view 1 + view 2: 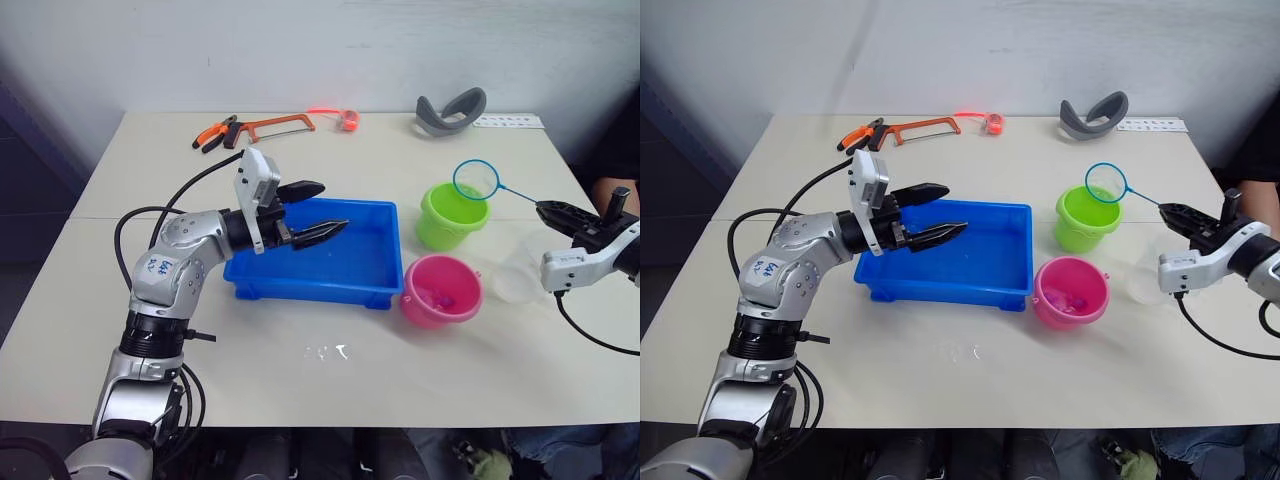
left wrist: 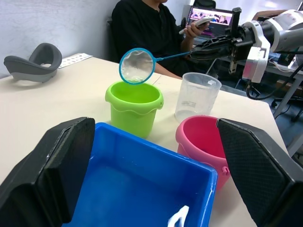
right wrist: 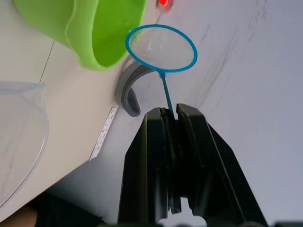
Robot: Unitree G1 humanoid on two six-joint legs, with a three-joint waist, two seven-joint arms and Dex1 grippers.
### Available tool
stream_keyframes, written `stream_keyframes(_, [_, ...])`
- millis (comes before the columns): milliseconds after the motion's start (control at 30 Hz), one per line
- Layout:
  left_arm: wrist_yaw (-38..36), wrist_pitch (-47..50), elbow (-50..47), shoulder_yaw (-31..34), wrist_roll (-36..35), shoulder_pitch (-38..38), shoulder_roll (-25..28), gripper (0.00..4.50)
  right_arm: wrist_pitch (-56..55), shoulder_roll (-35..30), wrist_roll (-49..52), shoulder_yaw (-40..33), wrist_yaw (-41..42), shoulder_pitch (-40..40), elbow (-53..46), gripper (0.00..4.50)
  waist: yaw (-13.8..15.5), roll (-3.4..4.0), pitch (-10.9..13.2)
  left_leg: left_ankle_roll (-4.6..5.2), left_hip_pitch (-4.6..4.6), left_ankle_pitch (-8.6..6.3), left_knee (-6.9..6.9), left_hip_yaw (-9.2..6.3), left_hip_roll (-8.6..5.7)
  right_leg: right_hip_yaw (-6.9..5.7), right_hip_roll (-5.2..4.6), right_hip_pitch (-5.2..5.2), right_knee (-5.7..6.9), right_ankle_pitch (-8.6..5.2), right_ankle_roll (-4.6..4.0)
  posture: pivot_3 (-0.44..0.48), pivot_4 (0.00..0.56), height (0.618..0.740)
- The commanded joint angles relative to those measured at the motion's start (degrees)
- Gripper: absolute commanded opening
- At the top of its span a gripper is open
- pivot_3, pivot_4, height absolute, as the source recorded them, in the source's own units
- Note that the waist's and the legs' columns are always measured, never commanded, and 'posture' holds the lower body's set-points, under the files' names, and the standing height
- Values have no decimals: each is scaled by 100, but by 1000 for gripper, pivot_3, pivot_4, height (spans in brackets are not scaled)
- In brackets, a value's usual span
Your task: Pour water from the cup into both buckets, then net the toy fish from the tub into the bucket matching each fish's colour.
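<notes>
Tabletop netting underway: right gripper [image 1: 541,207], clamped on net [image 1: 475,180] above green bucket [image 1: 450,217], must tip it; left gripper [image 1: 318,212] gapes over tub [image 1: 360,268].

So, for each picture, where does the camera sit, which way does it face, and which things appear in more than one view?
Left eye view: on the head, looking forward and down at the table; left gripper open above the tub, right gripper holding the net.
Right eye view: same head, same scene.
Left wrist view: looks between its own fingers across the tub toward the green bucket, pink bucket, cup and a seated person.
Right wrist view: looks along its shut fingers at the net.
Shared: net and green bucket appear in all four.
</notes>
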Motion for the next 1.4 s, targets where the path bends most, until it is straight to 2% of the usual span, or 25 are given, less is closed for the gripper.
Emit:
stream_keyframes(33, [-274, -255, -102, 166, -98, 75, 99, 4467, -123, 7, 1308, -325, 362, -126, -116, 0, -3, 0, 0, -1, 0, 1, -1, -1, 2, -1, 2, 0, -1, 0, 0, 0, 150, 740])
stream_keyframes(133, [-656, -262, -174, 540, -558, 223, 172, 4467, 255, 302, 3834, -224, 1968, 48, -556, 0, -35, -1, 0, -3, 2, 2, -1, -2, 6, -1, 6, 2, -2, 0, 0, 0, 150, 740])
stream_keyframes(200, [-1168, -290, -350, 802, -950, 418, 361, 4467, 1258, 537, 5594, -293, 3094, 262, -1276, 0, -51, -1, 0, -4, 6, 2, 0, -1, 16, -2, 3, 5, -2, 0, 0, 0, 150, 740])
stream_keyframes(267, [-1527, -304, -449, 1066, -1205, 606, 620, 4467, 2272, 598, 6858, -350, 3984, 484, -2038, 0, -46, 1, 2, -6, 6, 3, -1, -8, 22, -3, 2, 6, 1, 0, -1, 0, 150, 740])
stream_keyframes(333, [-1835, -454, -501, 1227, -1257, 773, 883, 4467, 3035, 590, 7575, -437, 4509, 652, -2647, 0, -8, 3, 3, -5, 5, 3, 0, -13, 21, -4, -4, 5, 1, 0, -1, 0, 150, 740])
stream_keyframes(467, [-2307, -869, -552, 1599, -1171, 1237, 1474, 4467, 4257, 808, 8407, -472, 4870, 679, -3577, 0, 9, 3, 2, 2, 5, -1, 5, -15, 13, -7, -19, 10, 0, 0, -1, 0, 150, 740])
stream_keyframes(667, [-2537, -1123, -956, 2200, -1208, 2423, 1991, 4467, 4864, 1341, 8638, 27, 5685, 727, -4569, 0, 5, 2, 2, 11, 3, -11, 1, -24, 10, -11, -28, 14, -15, 0, -2, 0, 150, 740])
stream_keyframes(867, [-2777, -1310, -1354, 2360, -1208, 3316, 2202, 4467, 4797, 2035, 7919, 931, 6208, 1072, -4985, 0, 16, -1, 1, 14, 0, -15, -1, -27, 8, -11, -33, 14, -21, 0, -2, 0, 150, 740])
stream_keyframes(1000, [-3223, -1723, -1324, 2185, -939, 3948, 2270, 4467, 4031, 2549, 6934, 1523, 6439, 1233, -4514, 0, -7, -3, 0, 15, 7, -15, -1, -21, 4, -6, -36, 10, -28, -1, -4, 0, 150, 740])
stream_keyframes(1200, [-3191, -1931, -1137, 2054, -810, 4024, 2239, 4467, 3067, 3518, 5901, 2210, 6415, 1100, -3205, 0, -14, -10, -5, 13, 10, -15, -1, -18, 5, -5, -33, 6, -23, -3, -7, 0, 150, 740])
stream_keyframes(1400, [-3175, -1949, -1169, 1963, -753, 4060, 2284, 4467, 2312, 4103, 5325, 2475, 6332, 878, -2206, 0, -34, -10, -5, 11, 10, -16, -3, -18, 6, -5, -33, 4, -3, -4, -8, 0, 150, 740])
